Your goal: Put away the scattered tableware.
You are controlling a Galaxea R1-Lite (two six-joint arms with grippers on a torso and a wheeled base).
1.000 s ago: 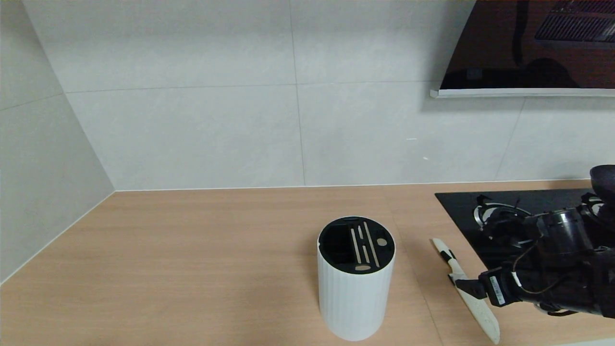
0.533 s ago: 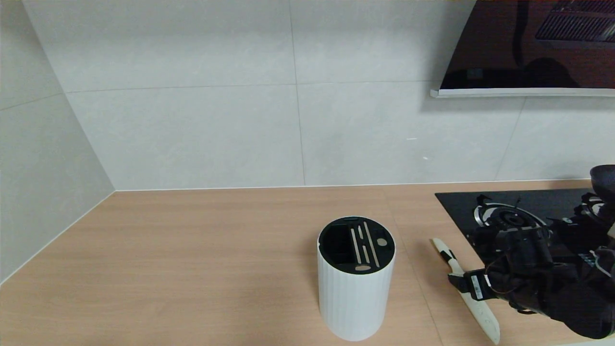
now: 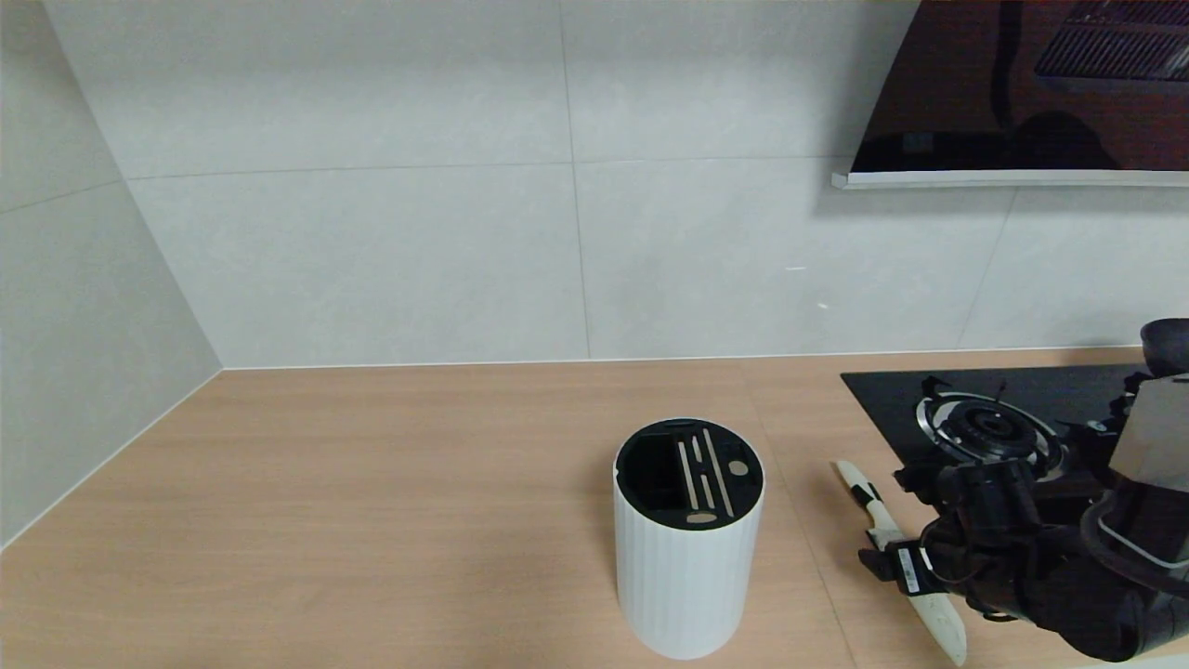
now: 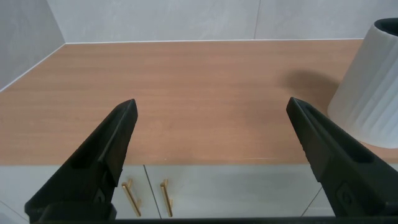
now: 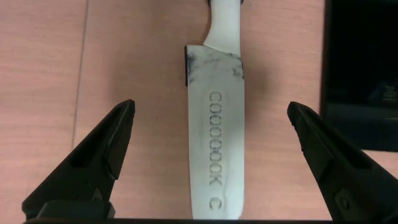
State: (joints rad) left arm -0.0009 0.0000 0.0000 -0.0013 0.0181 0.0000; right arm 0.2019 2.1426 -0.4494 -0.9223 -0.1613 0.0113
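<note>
As it lies flat, white kitchen knife [image 5: 214, 155]: stamped blade, dark smears at heel.
Right gripper [image 5: 210, 124]: fingers wide apart over blade, empty.

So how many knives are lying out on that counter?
1. The white knife lies flat on the wooden counter, between the white holder and the black stove, beneath the robot's open right hand. The holder's slots look empty from above.

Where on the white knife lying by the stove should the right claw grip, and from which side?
Probably the broad blade of the white kitchen knife, near its heel, from straight above: it lies flat on the wooden counter, so only its narrow sides are free. The open right claw now straddles the broad blade.
</note>
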